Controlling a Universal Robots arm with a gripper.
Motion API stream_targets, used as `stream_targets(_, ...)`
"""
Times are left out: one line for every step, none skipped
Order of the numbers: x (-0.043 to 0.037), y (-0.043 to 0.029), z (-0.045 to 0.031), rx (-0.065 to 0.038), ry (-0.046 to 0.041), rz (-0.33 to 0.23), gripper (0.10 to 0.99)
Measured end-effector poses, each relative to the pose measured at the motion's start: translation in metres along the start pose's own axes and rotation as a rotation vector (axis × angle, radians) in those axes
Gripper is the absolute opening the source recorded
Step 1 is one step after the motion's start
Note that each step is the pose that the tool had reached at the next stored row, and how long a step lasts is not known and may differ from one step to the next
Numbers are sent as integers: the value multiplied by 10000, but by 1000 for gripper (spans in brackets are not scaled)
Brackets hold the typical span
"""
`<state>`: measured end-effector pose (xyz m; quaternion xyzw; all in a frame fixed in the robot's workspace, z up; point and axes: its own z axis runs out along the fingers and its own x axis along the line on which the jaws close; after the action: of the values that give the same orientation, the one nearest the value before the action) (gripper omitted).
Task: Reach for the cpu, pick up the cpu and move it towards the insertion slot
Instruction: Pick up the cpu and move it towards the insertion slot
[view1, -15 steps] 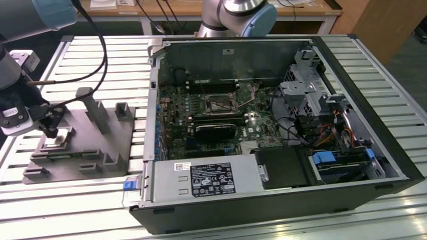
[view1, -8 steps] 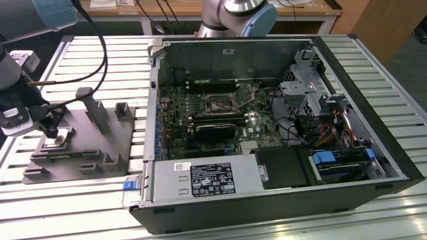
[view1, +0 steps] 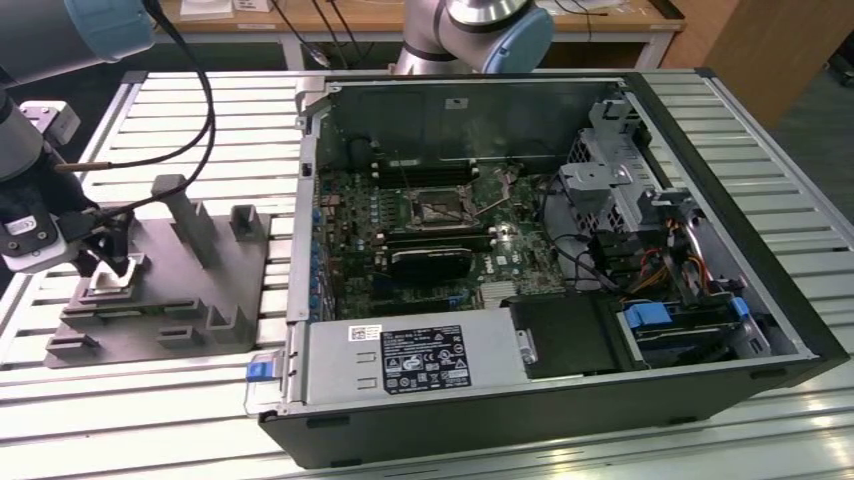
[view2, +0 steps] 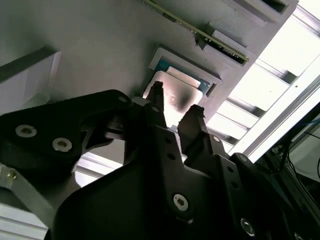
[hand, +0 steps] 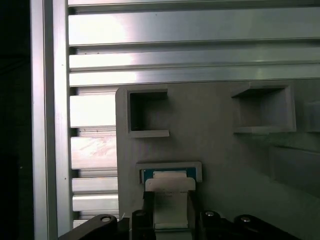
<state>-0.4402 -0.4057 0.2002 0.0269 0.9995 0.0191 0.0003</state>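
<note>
Where hand (view2: 175, 98) hovers, flat silvery cpu (view2: 176, 84), seemingly in matte grey fixture (view2: 100, 45).

This is a robotics lab or workshop. A desk of silvery slatted aluminium profiles (view1: 200, 110) carries a black desktop computer case (view1: 534, 420) lying on its side with the panel off, its green motherboard (view1: 400, 215) exposed. Beside it sits a grey plastic fixture with upright posts (view1: 187, 290). A robot arm with silver and pale-blue joints (view1: 481, 25) stands behind, trailing black cables (view1: 200, 100), and a wooden workbench (view1: 347, 18) runs along the back.
</note>
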Motion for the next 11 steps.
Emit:
stream_targets(0,0,0,0,1,0,408)
stream_targets(0,0,0,0,1,0,467)
stream_targets(0,0,0,0,0,0,467)
stream_targets(0,0,1,0,1,0,525)
stream_targets(0,0,1,0,0,1,525)
stream_targets(0,0,1,0,0,0,588)
stream_targets(0,0,2,0,0,0,588)
stream_targets(0,0,9,-2,-4,0,588)
stream_targets(0,0,15,-2,-4,0,588)
stream_targets(0,-1,19,3,0,0,588)
stream_targets(0,-2,27,7,0,-1,588)
